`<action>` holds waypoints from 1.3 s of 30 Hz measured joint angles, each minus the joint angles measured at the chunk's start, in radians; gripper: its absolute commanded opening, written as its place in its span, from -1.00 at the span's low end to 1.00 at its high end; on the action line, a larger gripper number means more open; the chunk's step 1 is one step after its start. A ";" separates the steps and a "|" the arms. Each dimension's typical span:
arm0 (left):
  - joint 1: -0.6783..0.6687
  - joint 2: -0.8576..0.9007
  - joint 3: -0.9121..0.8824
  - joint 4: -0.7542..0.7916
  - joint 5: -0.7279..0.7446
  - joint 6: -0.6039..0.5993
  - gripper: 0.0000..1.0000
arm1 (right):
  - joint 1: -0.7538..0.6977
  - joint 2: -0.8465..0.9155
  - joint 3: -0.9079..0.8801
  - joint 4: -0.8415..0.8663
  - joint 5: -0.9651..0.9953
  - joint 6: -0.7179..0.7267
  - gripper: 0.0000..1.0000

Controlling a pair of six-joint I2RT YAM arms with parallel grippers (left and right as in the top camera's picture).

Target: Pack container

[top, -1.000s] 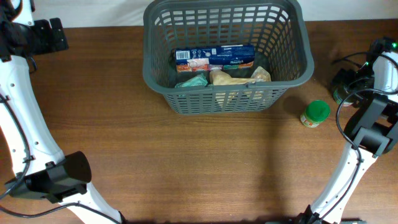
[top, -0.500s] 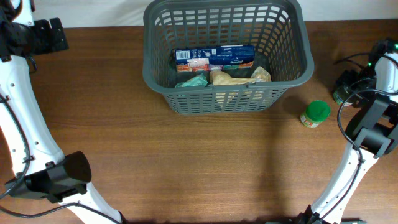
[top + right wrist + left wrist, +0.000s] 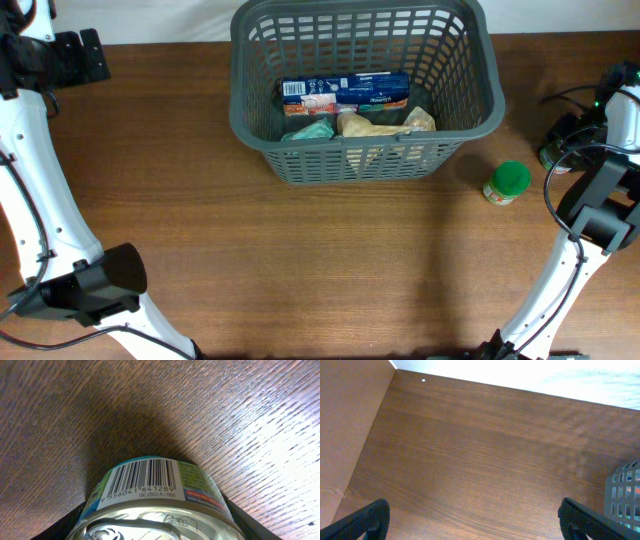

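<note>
The dark grey slotted basket (image 3: 470, 120) stands at the back middle of the table. It holds a blue box (image 3: 345, 92), a teal packet (image 3: 308, 130) and beige packets (image 3: 370, 126). A small jar with a green lid (image 3: 507, 183) stands right of the basket. My right gripper (image 3: 560, 140) is at the far right edge, shut on a tin can (image 3: 150, 477) with a barcode and pull-tab lid; its fingers (image 3: 155, 522) press both sides. My left gripper (image 3: 80, 55) is open and empty at the far left back; in the left wrist view its fingers (image 3: 475, 525) are wide apart over bare wood.
A corner of the basket shows in the left wrist view (image 3: 625, 495). Black cables (image 3: 565, 95) lie by the right arm. The white arm bases stand at the front left (image 3: 100, 285) and front right (image 3: 590, 215).
My right gripper with the can has barely moved. The left arm and the basket's contents have not moved.
</note>
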 measured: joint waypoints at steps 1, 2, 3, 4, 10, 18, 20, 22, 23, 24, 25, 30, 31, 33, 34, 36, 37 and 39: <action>0.000 0.000 0.000 0.000 0.000 0.000 0.99 | 0.000 0.000 0.000 0.000 0.000 0.000 0.15; 0.000 0.000 0.000 0.000 0.000 0.000 0.99 | 0.000 0.000 0.000 0.000 0.000 0.000 0.15; 0.000 0.000 0.000 0.000 0.000 0.000 0.99 | 0.000 0.000 0.000 0.000 0.000 0.000 0.13; 0.000 0.000 0.000 0.000 0.000 0.000 0.99 | 0.000 0.000 0.000 0.000 0.000 0.000 0.12; 0.000 0.000 0.000 0.000 0.000 0.000 0.99 | 0.000 0.000 0.009 -0.013 -0.001 0.000 0.09; 0.000 0.000 0.000 0.000 0.000 0.000 0.99 | 0.000 -0.011 0.238 -0.168 -0.042 0.007 0.02; 0.000 0.000 0.000 0.000 0.000 0.000 0.99 | 0.003 -0.040 0.343 -0.222 -0.047 0.008 -0.03; 0.000 0.000 0.000 0.000 0.000 0.000 0.99 | 0.017 -0.127 0.472 -0.275 -0.050 0.008 -0.14; 0.000 0.000 0.000 0.000 0.000 0.000 0.99 | 0.037 -0.203 0.542 -0.292 -0.053 0.008 -0.16; 0.000 0.000 0.000 0.000 0.000 0.000 0.99 | 0.048 -0.229 0.566 -0.300 -0.053 0.009 -0.16; 0.000 0.000 0.000 0.000 0.000 0.000 0.99 | 0.079 -0.292 0.616 -0.313 -0.053 0.008 -0.16; 0.000 0.000 0.000 0.000 0.000 0.000 0.98 | 0.302 -0.524 0.711 -0.317 -0.061 -0.012 -0.27; 0.000 0.000 0.000 0.000 0.000 0.000 0.99 | 0.359 -0.558 0.717 -0.323 -0.064 -0.022 -0.28; 0.000 0.000 0.000 0.000 0.000 0.000 0.99 | 0.436 -0.581 0.721 -0.329 -0.066 -0.032 -0.27; 0.000 0.000 0.000 0.000 0.000 0.000 0.99 | 0.488 -0.583 0.722 -0.334 -0.066 -0.039 -0.27; 0.000 0.000 0.000 0.000 0.000 0.000 0.99 | 0.568 -0.568 0.716 -0.338 -0.060 -0.046 -0.28; 0.000 0.000 0.000 0.000 0.000 0.000 0.99 | 0.610 -0.550 0.705 -0.338 -0.047 -0.049 -0.28; 0.000 0.000 0.000 0.000 0.000 0.000 0.99 | 0.667 -0.512 0.678 -0.339 -0.020 -0.050 -0.27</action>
